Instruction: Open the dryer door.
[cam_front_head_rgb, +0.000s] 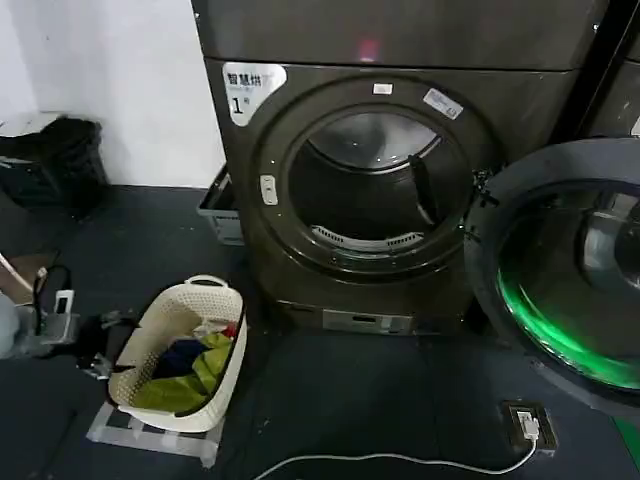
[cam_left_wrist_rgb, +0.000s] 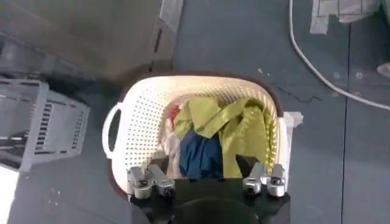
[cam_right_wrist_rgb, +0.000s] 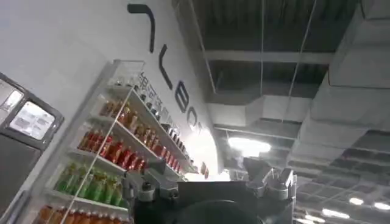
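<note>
The dryer door (cam_front_head_rgb: 560, 270) is already hanging wide open, leaving nothing further, while the left tool (cam_left_wrist_rgb: 207, 182), fingers apart, is hovering above the laundry basket (cam_left_wrist_rgb: 140, 109).

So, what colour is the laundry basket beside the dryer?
The laundry basket is cream-white with a perforated wall; the left wrist view shows it best.

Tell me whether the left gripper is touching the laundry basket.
Apart. The left wrist view shows the left gripper open above the laundry basket, its fingertips hanging over the clothes and gripping nothing.
</note>
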